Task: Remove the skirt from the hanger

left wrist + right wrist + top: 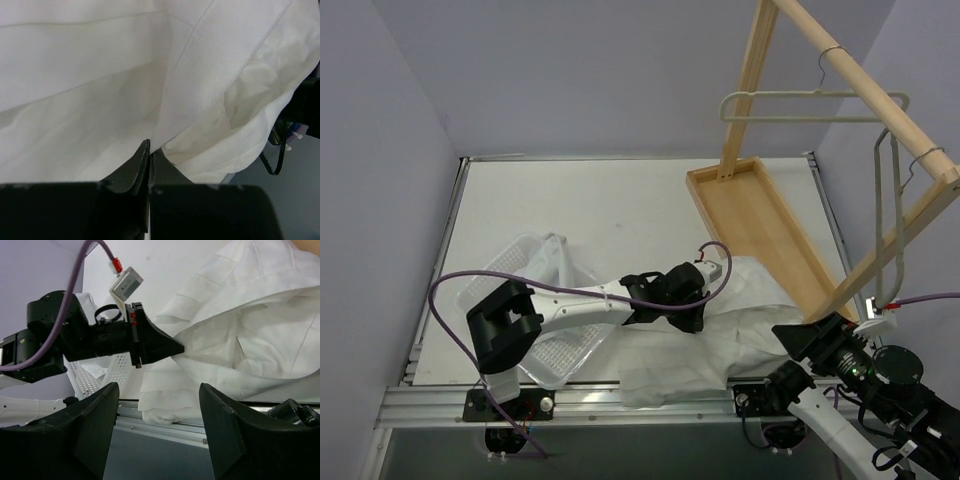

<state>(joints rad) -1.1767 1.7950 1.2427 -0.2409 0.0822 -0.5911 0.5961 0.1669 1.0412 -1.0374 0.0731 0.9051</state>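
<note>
The white skirt lies crumpled on the table near the front edge, apart from the hangers. It fills the left wrist view and shows in folds in the right wrist view. My left gripper reaches across to its left part and is shut on a fold of the fabric; the pinch also shows in the right wrist view. My right gripper stands open, raised, at the front right, with nothing between its fingers. One pale hanger hangs bare on the wooden rail; a second hanger hangs further right.
A wooden rack with a tray base stands at the back right. A clear perforated plastic basket with some white cloth in it sits at the front left, under the left arm. The table's metal front rail runs just below the skirt.
</note>
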